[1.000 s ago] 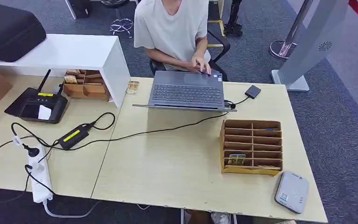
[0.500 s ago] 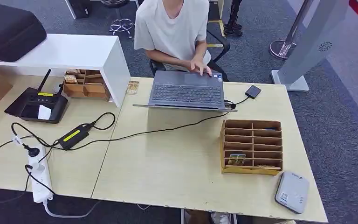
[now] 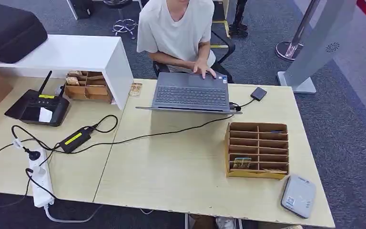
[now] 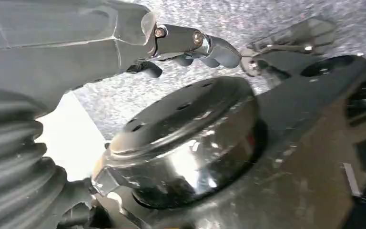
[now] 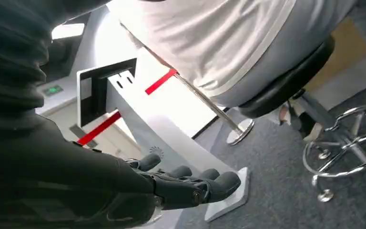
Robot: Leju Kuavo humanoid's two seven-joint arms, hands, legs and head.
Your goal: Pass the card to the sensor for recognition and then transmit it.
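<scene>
Both hands hanging loose, away from the desk

The left hand (image 4: 195, 45) and right hand (image 5: 190, 183) are extending their fingers, grasping nothing; the small patterned card (image 3: 241, 163) is standing in the brown slotted wooden rack (image 3: 257, 150), near the grey rounded sensor (image 3: 298, 196).

Head view: set high, looking forward and down across the desk (image 3: 181, 162), the laptop (image 3: 190, 93) at the far edge. Left wrist view: close behind the left hand (image 4: 190, 45), facing down at speckled floor (image 4: 248, 19). Right wrist view: close behind the right hand (image 5: 186, 183), below desk height, facing out to a white gate post (image 5: 138, 109) and stool (image 5: 286, 81). The gate post (image 3: 321, 43) also appears far right in the head view.
</scene>
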